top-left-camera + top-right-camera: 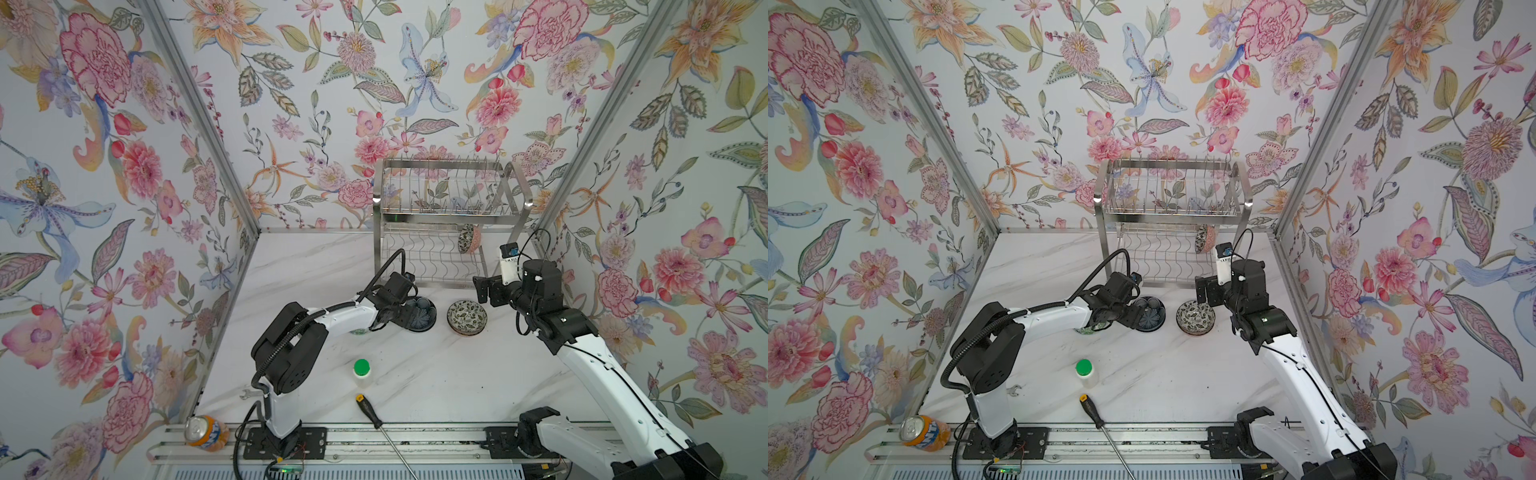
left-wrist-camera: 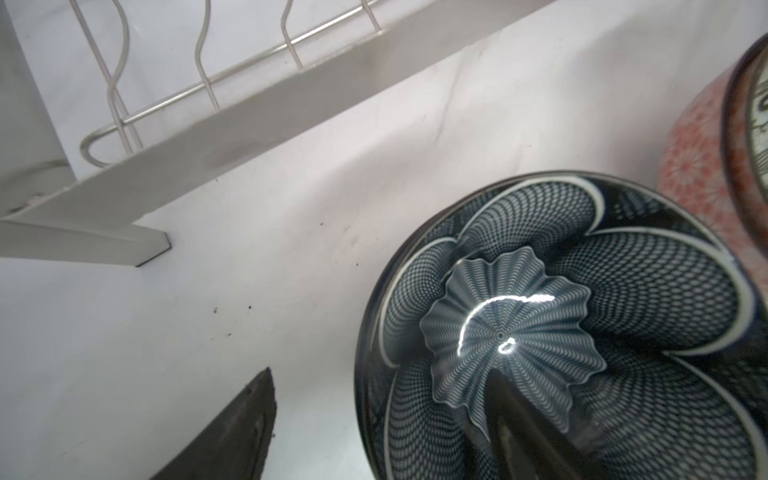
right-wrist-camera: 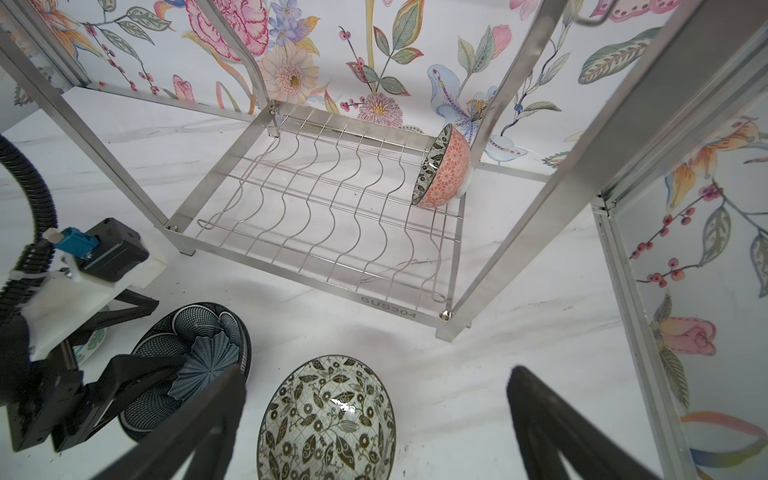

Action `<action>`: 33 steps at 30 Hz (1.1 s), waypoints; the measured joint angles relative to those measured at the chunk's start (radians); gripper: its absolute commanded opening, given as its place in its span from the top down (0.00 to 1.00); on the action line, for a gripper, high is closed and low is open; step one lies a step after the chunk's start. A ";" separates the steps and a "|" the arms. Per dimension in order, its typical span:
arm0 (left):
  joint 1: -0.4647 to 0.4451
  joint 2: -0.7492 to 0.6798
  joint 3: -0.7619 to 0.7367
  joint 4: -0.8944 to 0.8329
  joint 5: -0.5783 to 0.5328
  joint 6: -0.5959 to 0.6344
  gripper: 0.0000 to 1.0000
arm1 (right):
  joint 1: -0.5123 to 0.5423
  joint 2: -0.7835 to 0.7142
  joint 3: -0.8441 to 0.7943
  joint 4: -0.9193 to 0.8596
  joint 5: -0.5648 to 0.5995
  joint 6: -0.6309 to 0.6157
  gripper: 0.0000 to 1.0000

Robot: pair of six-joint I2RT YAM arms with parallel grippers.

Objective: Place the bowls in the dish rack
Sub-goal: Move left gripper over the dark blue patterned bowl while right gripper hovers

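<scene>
Toward twelve o'clock, both top views show the dish rack (image 1: 449, 215), a pink-sided bowl (image 1: 471, 240) tilted at its lower shelf's three o'clock end. Left wrist: the left hand (image 2: 380, 372), parted, straddles the rim of the navy bowl (image 2: 540, 291) (outer finger (image 2: 241, 424) clear). Right wrist: the right hand (image 3: 376, 374) gapes empty above the black-and-white bowl (image 3: 328, 424).

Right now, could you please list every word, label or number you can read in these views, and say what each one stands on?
"SUS304": stamped into the front bottom rail of the shiny stainless-steel wire dish rack.
Blue brand lettering on the orange drink can: too blurred to read.
Small yellow marking on the black-handled screwdriver: too small to read.
</scene>
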State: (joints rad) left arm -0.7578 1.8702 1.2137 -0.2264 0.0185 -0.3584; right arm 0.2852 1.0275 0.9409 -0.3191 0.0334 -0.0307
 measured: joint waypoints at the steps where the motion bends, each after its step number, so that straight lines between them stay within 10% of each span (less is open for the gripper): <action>1: 0.000 0.001 0.002 -0.002 -0.003 0.000 0.32 | -0.001 0.000 -0.001 0.000 0.000 0.002 0.01; 13: 0.000 0.005 0.025 -0.027 -0.031 0.017 0.69 | -0.006 0.001 -0.001 0.001 -0.001 0.003 0.01; 33: -0.001 0.003 0.061 -0.086 -0.061 0.021 0.84 | -0.013 0.005 -0.002 0.001 -0.019 0.006 0.01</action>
State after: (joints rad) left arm -0.7586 1.8736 1.2747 -0.3122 -0.0429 -0.3370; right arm 0.2722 1.0321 0.9390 -0.3180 0.0147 -0.0246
